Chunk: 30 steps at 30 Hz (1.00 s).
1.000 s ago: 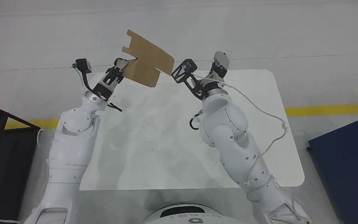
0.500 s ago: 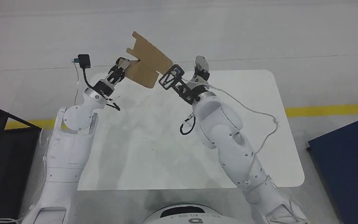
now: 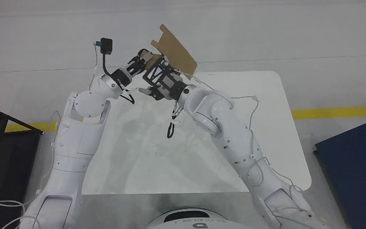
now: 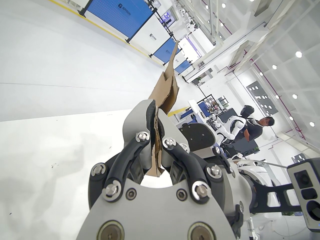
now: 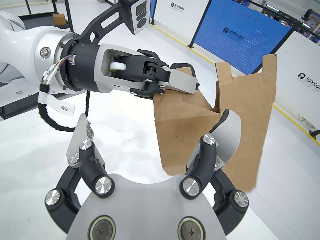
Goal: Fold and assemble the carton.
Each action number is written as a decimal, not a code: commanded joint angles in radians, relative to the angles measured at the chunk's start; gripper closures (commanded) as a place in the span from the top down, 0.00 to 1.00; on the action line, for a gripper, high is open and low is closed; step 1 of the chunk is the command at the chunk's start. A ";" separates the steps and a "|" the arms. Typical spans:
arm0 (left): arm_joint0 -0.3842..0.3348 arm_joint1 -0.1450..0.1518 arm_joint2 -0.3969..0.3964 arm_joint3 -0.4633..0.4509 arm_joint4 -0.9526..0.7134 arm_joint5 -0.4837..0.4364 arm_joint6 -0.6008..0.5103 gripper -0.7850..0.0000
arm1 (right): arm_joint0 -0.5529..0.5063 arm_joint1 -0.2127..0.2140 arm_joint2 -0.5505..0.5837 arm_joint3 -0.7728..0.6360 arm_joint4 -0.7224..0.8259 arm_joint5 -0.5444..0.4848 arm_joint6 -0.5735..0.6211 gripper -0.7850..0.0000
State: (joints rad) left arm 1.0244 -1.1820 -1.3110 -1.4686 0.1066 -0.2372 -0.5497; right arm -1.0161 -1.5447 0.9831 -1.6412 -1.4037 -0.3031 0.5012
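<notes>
While the flat brown carton [image 3: 176, 48] hangs tilted above the far left corner of the table [image 3: 257, 114], the left gripper [image 4: 156, 119] has its fingers clamped on the carton's near-left edge. The right gripper [image 5: 155, 118], just beside it, has its fingers spread open, one lying across the carton's face.

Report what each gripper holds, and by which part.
The left gripper holds the carton, pinched at an edge near one corner. The right gripper is open and holds nothing.
</notes>
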 commanded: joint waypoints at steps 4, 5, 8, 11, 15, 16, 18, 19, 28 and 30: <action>0.008 0.000 -0.006 0.005 -0.013 0.012 0.012 0.00 | 0.000 0.000 0.000 0.000 0.000 0.000 0.000 1.00; 0.010 0.000 -0.015 0.010 -0.040 0.032 0.005 0.00 | 0.000 0.000 0.000 0.000 0.000 0.000 0.000 1.00; -0.004 0.003 -0.063 0.048 -0.229 0.133 -0.095 0.00 | -0.037 0.005 0.034 -0.006 0.057 -0.007 -0.072 1.00; -0.028 0.008 -0.129 0.088 -0.417 0.241 -0.199 0.00 | -0.098 0.020 0.094 -0.040 0.109 -0.076 -0.155 1.00; -0.060 0.007 -0.162 0.155 -0.627 0.362 -0.302 0.00 | -0.198 0.047 0.148 -0.140 0.040 -0.185 -0.202 1.00; -0.078 0.005 -0.158 0.175 -0.666 0.387 -0.318 0.00 | -0.222 0.055 0.157 -0.159 0.003 -0.214 -0.210 1.00; -0.124 -0.002 -0.127 0.210 -0.707 0.429 -0.339 0.00 | -0.259 0.067 0.168 -0.182 -0.065 -0.254 -0.206 1.00; -0.144 -0.007 -0.108 0.227 -0.730 0.443 -0.345 0.00 | -0.272 0.071 0.167 -0.194 -0.100 -0.261 -0.201 1.00; -0.283 -0.061 0.068 0.385 -0.887 0.490 -0.337 0.00 | -0.354 0.099 0.138 -0.308 -0.410 -0.214 -0.208 1.00; -0.297 -0.067 0.089 0.414 -0.887 0.493 -0.340 0.00 | -0.377 0.101 0.143 -0.318 -0.452 -0.147 -0.203 1.00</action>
State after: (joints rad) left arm 0.7351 -1.2457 -1.2341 -1.0724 -0.7796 0.2540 -0.8870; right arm -1.3806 -1.4446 1.1225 -1.9554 -1.8305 -0.4967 0.2919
